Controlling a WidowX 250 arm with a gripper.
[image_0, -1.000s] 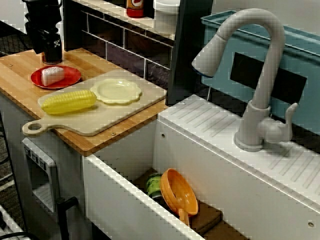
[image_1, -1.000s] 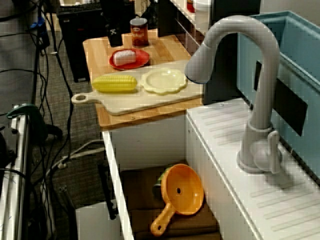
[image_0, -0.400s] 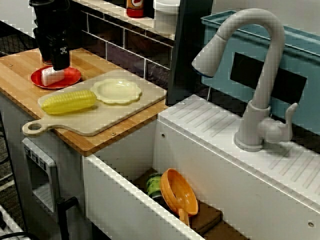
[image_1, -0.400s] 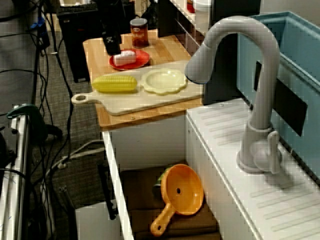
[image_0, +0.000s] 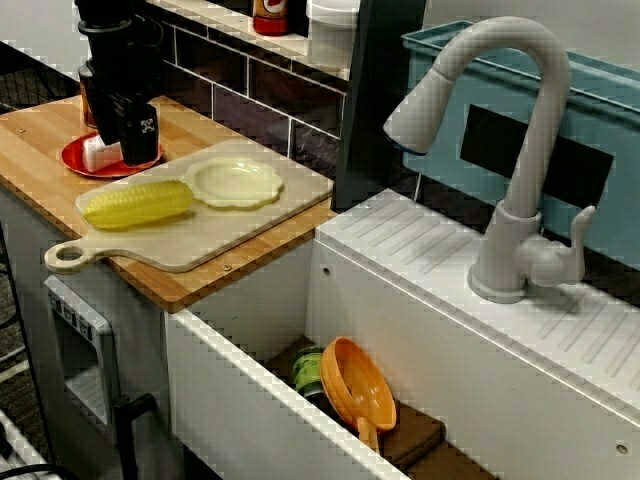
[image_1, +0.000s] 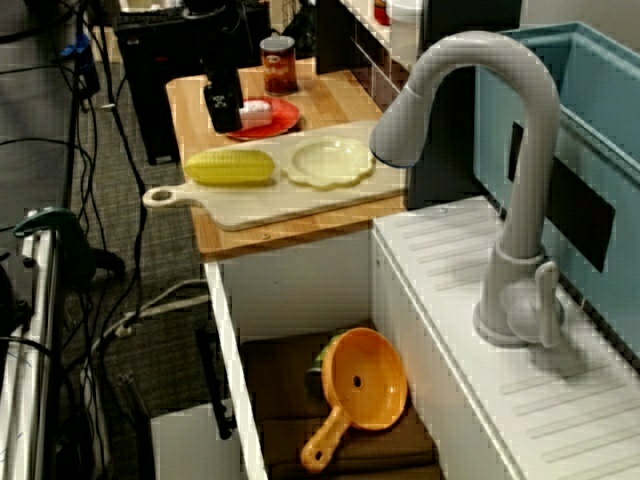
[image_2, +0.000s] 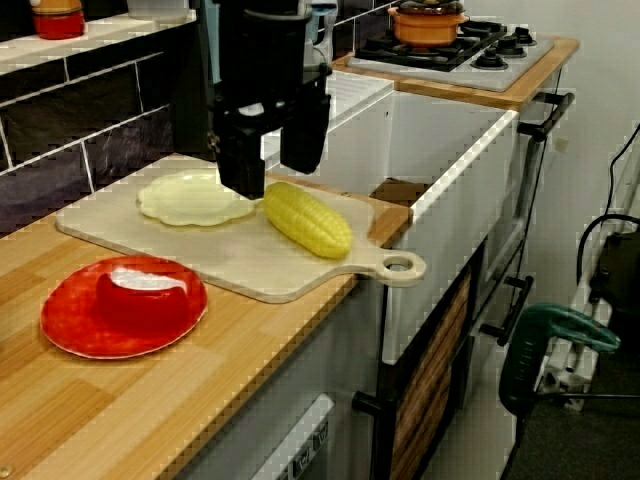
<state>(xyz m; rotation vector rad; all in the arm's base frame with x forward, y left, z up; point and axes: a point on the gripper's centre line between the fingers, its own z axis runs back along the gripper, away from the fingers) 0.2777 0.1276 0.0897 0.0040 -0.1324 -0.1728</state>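
While the fingers of the gripper are standing apart and gripping nothing, the gripper is hovering above the bench near the red plate, where a white wedge is lying untouched; a corn cob and a pale scalloped plate are resting on the cutting board alongside.

The gripper is matte black all over, with two broad, blocky fingers under a boxy black housing. In the view across the sink, one finger carries a small white marking. The arm above it is black too.
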